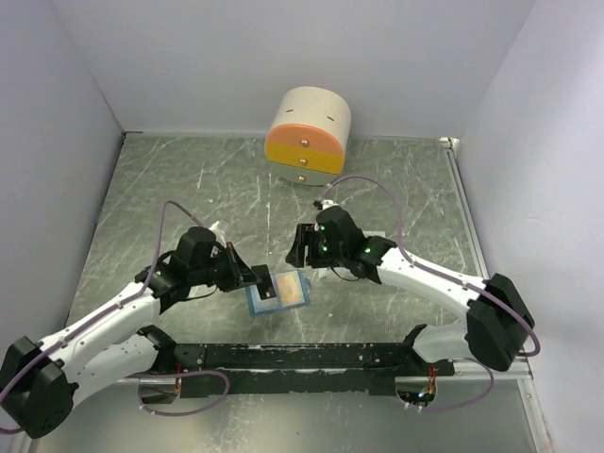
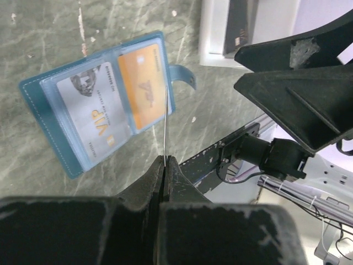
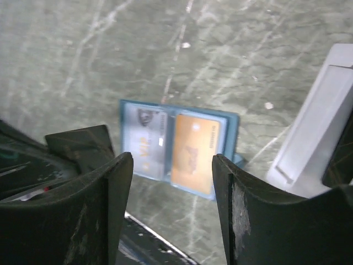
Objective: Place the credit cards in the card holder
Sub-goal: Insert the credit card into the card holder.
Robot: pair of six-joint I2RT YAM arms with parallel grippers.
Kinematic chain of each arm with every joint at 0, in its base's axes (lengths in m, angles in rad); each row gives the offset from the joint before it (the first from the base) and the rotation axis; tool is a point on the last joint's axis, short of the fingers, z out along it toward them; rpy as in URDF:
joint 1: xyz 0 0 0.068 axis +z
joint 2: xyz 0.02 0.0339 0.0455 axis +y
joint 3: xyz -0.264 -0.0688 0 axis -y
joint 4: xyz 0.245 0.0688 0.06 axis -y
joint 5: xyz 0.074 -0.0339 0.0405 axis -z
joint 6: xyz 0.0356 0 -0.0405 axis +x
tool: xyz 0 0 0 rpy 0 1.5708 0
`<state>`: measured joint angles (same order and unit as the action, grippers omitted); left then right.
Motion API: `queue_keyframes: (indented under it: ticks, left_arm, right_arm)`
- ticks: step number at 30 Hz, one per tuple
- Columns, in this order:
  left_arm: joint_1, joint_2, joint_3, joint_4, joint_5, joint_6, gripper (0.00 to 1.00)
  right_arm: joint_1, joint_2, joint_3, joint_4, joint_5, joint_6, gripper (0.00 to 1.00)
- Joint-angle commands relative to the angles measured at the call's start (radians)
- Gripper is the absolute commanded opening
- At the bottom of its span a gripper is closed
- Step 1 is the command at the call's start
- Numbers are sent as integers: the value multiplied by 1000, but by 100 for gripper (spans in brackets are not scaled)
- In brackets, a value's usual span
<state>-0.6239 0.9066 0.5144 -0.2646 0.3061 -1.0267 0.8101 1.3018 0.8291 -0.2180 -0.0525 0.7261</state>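
The light-blue card holder [image 2: 33,105] lies open on the table, with a whitish VIP card [image 2: 91,118] in its left pocket and an orange card [image 2: 142,88] in its right pocket. My left gripper [image 2: 165,159] is shut on a thin credit card [image 2: 165,118], seen edge-on and rising from the jaws toward the holder's right half. In the top view the left gripper [image 1: 253,276] sits at the holder's [image 1: 279,291] left edge. My right gripper [image 3: 171,160] hangs open and empty above the holder [image 3: 234,132], just behind it in the top view [image 1: 297,255].
A shallow white tray [image 2: 216,38] with a dark card [image 2: 238,27] in it stands to the right of the holder, mostly under the right arm. The round cream drawer box [image 1: 308,135] stands at the back wall. The black base rail [image 1: 283,357] runs along the near edge.
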Motion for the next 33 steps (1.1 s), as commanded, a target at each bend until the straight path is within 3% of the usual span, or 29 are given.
queue_keyframes:
  ticks: [1, 9, 14, 21, 33]
  left_arm:
    - [-4, 62, 29, 12, 40, 46, 7]
    - [3, 175, 8, 117, 127, 72, 7]
    - [33, 213, 14, 81, 121, 98, 7]
    - [103, 258, 10, 95, 224, 137, 7]
    - [136, 293, 15, 39, 269, 216, 7]
  right_arm:
    - [7, 80, 48, -97, 69, -93, 58]
    - [22, 204, 89, -121, 108, -157, 53]
    - [40, 268, 98, -103, 95, -172, 52]
    - [62, 335, 112, -99, 91, -175, 51]
    - [124, 362, 92, -75, 72, -116, 34]
